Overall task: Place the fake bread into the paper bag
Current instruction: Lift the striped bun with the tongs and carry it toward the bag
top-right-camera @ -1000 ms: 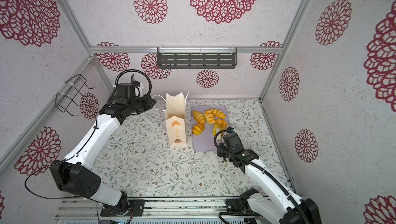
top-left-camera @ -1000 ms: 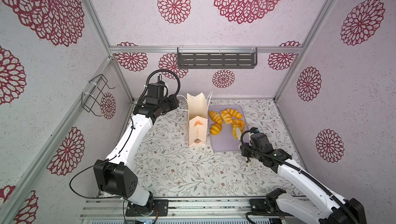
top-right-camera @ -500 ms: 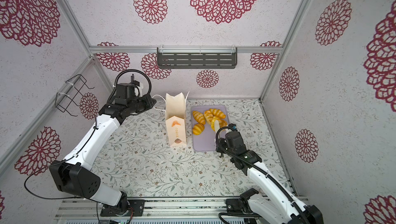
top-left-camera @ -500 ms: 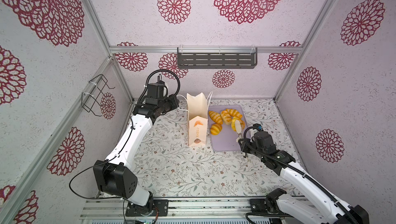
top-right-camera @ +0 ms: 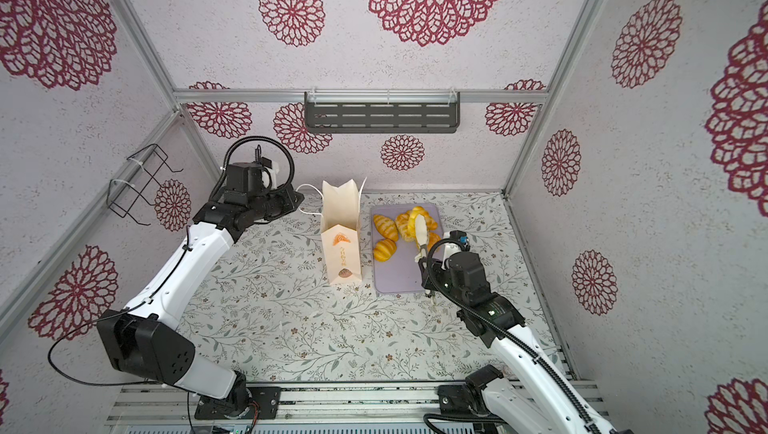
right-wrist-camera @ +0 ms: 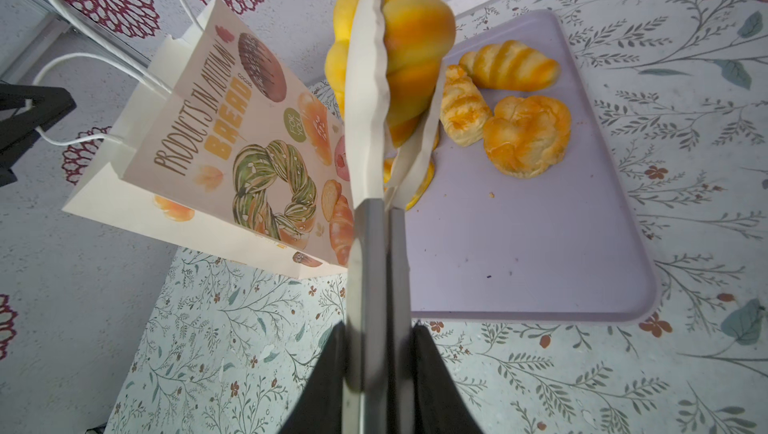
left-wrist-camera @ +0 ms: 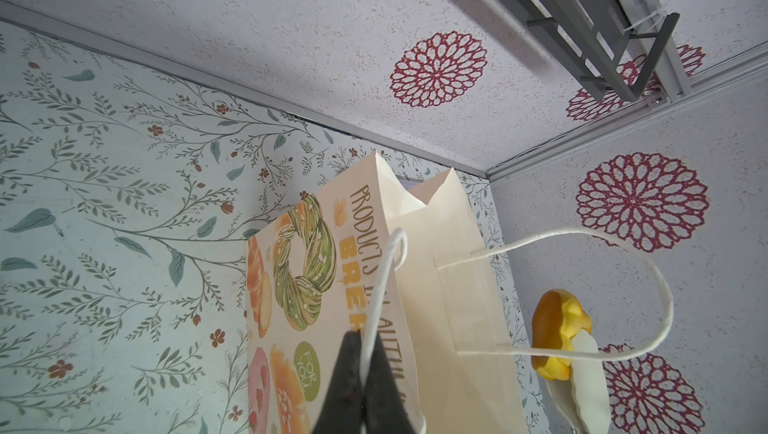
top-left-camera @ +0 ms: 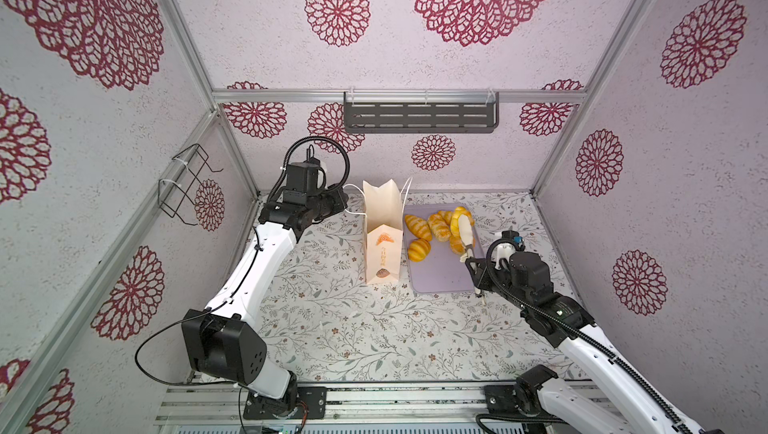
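The table (top-left-camera: 332, 328) has a leafy print. The right gripper (right-wrist-camera: 380, 328) is squeezed shut on tongs (right-wrist-camera: 368, 120), which pinch a twisted bread roll (right-wrist-camera: 411, 37) in the air over the lilac tray (right-wrist-camera: 519, 245). More fake bread (top-left-camera: 419, 226) lies there. Just beside stands the paper bag (top-left-camera: 384, 220). The left gripper (left-wrist-camera: 365, 340) is pinched tight on its cord handle (left-wrist-camera: 384, 270). Red flowers dot the walls (top-left-camera: 457, 16).

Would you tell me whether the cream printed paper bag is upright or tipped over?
Upright: the cream printed paper bag stands on its base, mouth facing up.
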